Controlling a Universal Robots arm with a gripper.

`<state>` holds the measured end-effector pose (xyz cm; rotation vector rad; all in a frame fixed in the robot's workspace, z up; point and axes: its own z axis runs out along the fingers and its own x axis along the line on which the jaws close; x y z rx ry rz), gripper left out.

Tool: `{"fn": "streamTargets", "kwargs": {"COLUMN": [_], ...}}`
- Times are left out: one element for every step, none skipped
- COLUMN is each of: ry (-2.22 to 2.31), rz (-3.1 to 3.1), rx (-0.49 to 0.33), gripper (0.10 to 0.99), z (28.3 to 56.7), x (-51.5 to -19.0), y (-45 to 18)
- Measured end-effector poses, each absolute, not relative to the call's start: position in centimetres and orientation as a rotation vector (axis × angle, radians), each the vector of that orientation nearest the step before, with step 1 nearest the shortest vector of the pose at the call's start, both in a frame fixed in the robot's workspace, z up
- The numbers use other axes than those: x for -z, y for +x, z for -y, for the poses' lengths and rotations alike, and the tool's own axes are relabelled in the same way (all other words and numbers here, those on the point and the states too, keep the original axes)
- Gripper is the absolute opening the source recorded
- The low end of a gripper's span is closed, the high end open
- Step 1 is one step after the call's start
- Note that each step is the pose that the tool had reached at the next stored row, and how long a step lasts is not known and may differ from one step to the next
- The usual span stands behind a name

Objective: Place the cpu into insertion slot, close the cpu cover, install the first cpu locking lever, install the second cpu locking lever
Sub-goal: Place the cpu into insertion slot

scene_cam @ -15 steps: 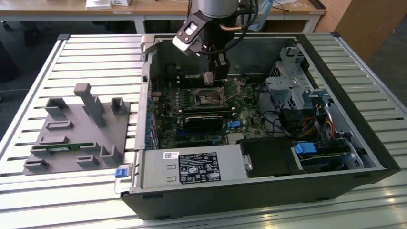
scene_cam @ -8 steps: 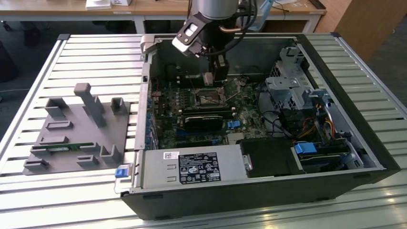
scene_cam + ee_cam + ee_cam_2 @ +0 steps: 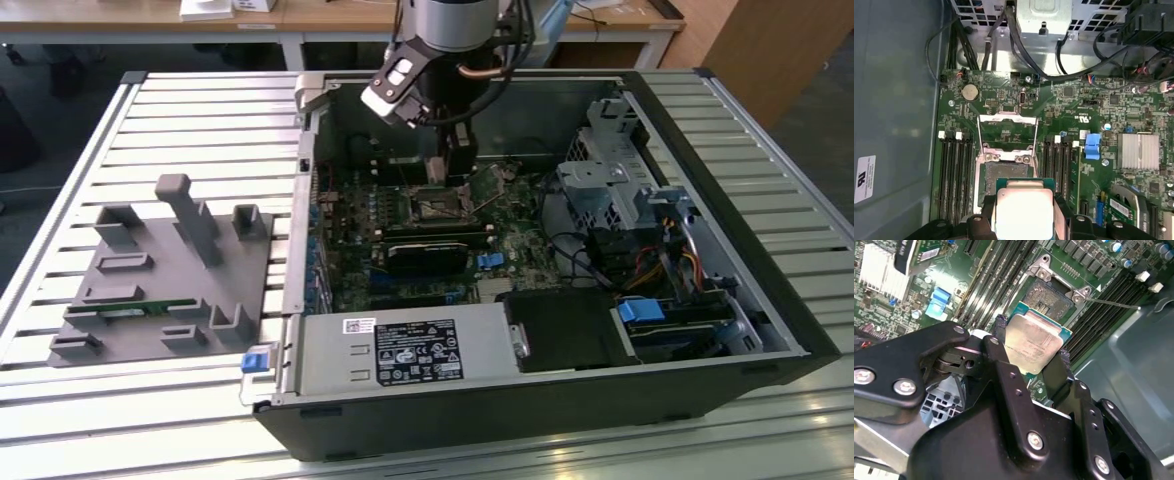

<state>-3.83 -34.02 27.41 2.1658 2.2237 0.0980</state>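
Observation:
My gripper (image 3: 1033,347) is shut on the cpu (image 3: 1035,342), a silver-faced square chip clamped by its edges between two black fingers (image 3: 999,335). The chip hangs tilted just above the board, close over the near edge of the insertion slot (image 3: 1054,296). In the first wrist view the cpu (image 3: 1023,212) partly overlaps the open insertion slot (image 3: 1004,172), and the cpu cover (image 3: 1007,131) is swung open beyond it. A thin locking lever (image 3: 1114,304) sticks out from the socket corner. In the exterior view the gripper (image 3: 454,170) reaches into the case above the insertion slot (image 3: 438,208).
The green motherboard (image 3: 400,225) lies in an open black computer case (image 3: 534,400) with black memory slots (image 3: 956,175) on both sides of the socket. A drive cage and cables (image 3: 627,200) fill the exterior view's right. A grey fixture (image 3: 167,275) stands outside on the slatted table.

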Motion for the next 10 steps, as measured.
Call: {"fn": "streamTargets", "kwargs": {"ry": [2.166,2.166,2.166,2.166,2.166,2.166,2.167,2.167,2.166,2.166], "rz": [-2.224,-2.224,-2.224,-2.223,-2.223,-2.223,-2.223,-2.223,-2.223,-2.223], "rx": [-0.098,-0.098,-0.098,-0.098,-0.098,-0.098,-0.098,-0.098,-0.098,-0.098], "gripper": [0.541,0.541,0.541,0.541,0.541,0.541,0.541,0.541,0.541,0.541], "z": [34.0,33.9,33.9,33.9,33.8,33.8,33.8,33.7,33.7,33.6], "x": [-27.2,-27.1,-26.9,-26.8,-26.6,-26.4,-26.2,-26.1,-25.9,-25.7], "y": [-3.8,-3.8,-3.7,-3.7,-3.7,-3.7,-3.7,-3.7,-3.7,-3.7]}}
